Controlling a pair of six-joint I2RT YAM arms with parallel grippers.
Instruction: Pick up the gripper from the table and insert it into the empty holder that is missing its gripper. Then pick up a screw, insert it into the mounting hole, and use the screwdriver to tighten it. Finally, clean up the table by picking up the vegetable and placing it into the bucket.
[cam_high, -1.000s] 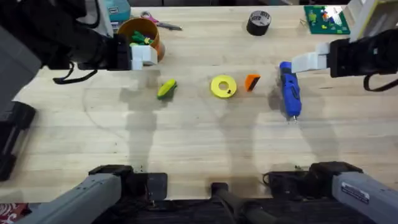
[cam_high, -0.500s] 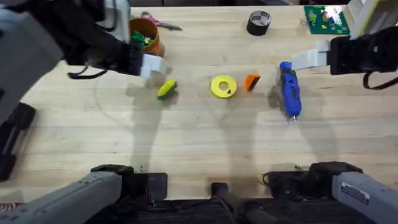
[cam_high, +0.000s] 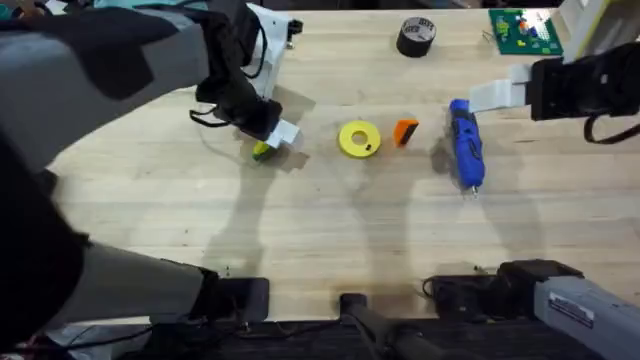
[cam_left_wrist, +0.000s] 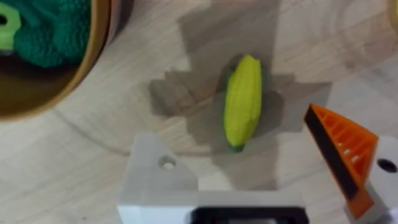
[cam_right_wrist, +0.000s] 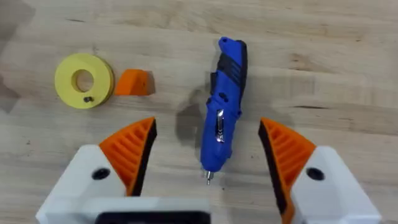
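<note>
From overhead, the left arm rises large and blurred close under the camera and reaches forward over the worktop (cam_high: 330, 240); the left gripper (cam_high: 272, 132) hangs right over the vegetable (cam_high: 262, 151), part of which peeks out beneath it. The right gripper (cam_high: 500, 95) is held level at the right edge, beside the far end of the screwdriver (cam_high: 466, 145). A yellow disc (cam_high: 359, 139) and the small orange block (cam_high: 404, 131) lie between vegetable and screwdriver, with bare worktop nearer the bases. A black tape roll (cam_high: 416, 36) sits at the far edge.

In the left wrist view, the jaws stand wide: one finger is the bare white holder (cam_left_wrist: 158, 183), the other has an orange tip. The vegetable (cam_left_wrist: 242, 102) lies flat in line with the gap, untouched. The bucket (cam_left_wrist: 93, 59) is near, with green toys inside.

In the right wrist view, the jaws gape wide with the screwdriver (cam_right_wrist: 222, 112) lying between the orange pads (cam_right_wrist: 134, 149), clear of both.
</note>
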